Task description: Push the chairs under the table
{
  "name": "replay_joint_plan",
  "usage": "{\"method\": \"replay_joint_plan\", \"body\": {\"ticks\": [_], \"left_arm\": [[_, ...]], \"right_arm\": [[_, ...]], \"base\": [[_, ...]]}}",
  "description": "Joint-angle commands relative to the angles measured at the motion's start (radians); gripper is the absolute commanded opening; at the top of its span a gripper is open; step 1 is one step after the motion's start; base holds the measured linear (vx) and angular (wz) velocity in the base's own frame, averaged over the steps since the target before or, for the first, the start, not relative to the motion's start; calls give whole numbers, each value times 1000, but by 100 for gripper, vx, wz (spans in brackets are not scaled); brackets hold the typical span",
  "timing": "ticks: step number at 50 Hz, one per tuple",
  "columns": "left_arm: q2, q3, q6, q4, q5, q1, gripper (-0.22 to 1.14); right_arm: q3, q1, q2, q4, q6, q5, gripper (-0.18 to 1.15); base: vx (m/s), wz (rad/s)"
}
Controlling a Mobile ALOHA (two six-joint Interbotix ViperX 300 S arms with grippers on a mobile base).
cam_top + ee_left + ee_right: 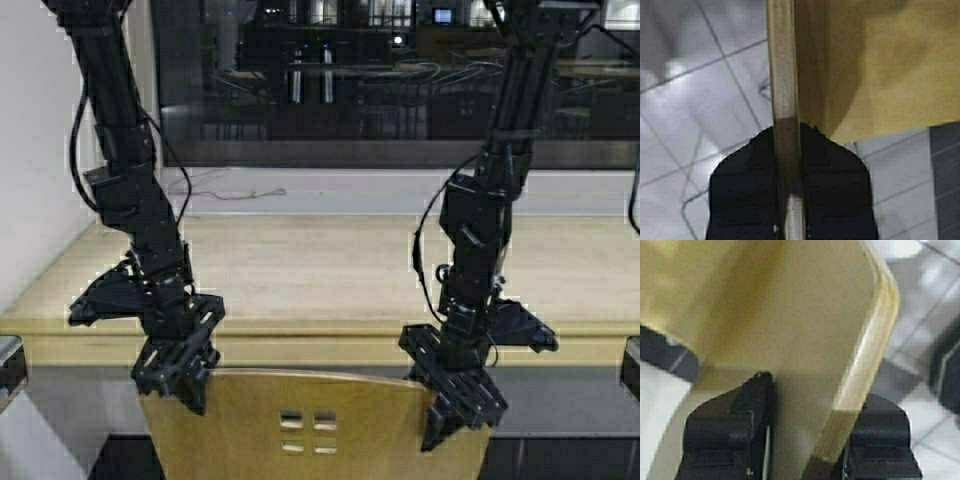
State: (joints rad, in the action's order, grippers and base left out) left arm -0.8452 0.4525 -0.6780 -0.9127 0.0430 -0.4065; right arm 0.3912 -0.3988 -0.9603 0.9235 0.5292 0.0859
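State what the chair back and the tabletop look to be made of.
The chair back looks like moulded plywood with a smooth tan finish: its thin edge shows pale where the left gripper and right gripper clamp it. The table top seems pale wood or a laminate, with faint grain lines and a matte look.

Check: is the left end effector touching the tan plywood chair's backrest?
Touching. In the left wrist view, the left end effector clamps the tan plywood chair backrest edge between its fingers.
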Motion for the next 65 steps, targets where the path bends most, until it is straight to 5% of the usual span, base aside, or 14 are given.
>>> {"method": "replay_joint_plan", "body": {"ticks": [1,46,53,61,65], "left_arm": [[-14,-71,32,11,12,5,18],[-54,-83,34,12,-20,-20,19],[-63,-81,43,17,-20,-20,30],[-60,-81,86,23,-26,-20,62],[-48,-67,89,21,-37,-20,78]], "right_arm": [[-31,-3,12,-26,-114,-26,4],[-17,9,-6,-49,-163,-40,8],[-28,23,-14,-49,-169,-34,33],[-40,37,-3,-49,-167,25,81],[-34,40,14,-46,-152,41,92]], "base": [[22,7],[16,3],[4,0],[0,0],[-2,0]]}}
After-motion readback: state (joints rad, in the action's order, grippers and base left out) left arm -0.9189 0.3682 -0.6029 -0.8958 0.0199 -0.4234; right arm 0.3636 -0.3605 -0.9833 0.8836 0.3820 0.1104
